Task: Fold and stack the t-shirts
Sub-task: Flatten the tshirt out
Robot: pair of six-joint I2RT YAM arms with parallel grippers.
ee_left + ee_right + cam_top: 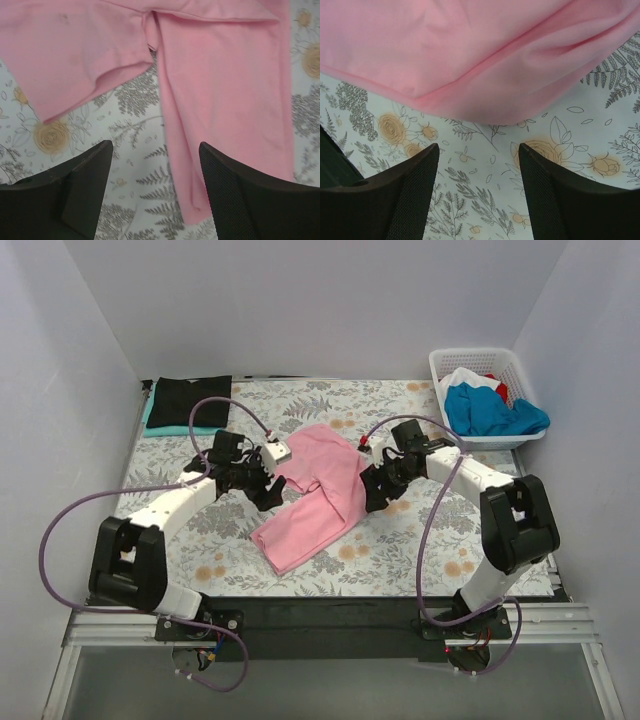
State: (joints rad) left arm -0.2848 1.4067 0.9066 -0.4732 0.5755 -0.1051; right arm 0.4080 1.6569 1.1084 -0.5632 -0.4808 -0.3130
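A pink t-shirt [320, 490] lies partly folded in the middle of the floral tablecloth, one long strip of it running toward the near left. My left gripper [266, 490] is open and empty at its left edge; in the left wrist view the pink cloth [220, 85] lies just ahead of the fingers [85, 190]. My right gripper [374, 495] is open and empty at the shirt's right edge; the pink fold [485, 60] lies just beyond its fingertips [415, 195]. A folded black t-shirt [190, 400] lies on a teal one [152, 423] at the far left.
A white lattice basket [480, 360] at the far right corner holds blue [490, 412], white and red shirts. The floral tablecloth [440, 550] covers the table. Grey walls close in on the left, back and right.
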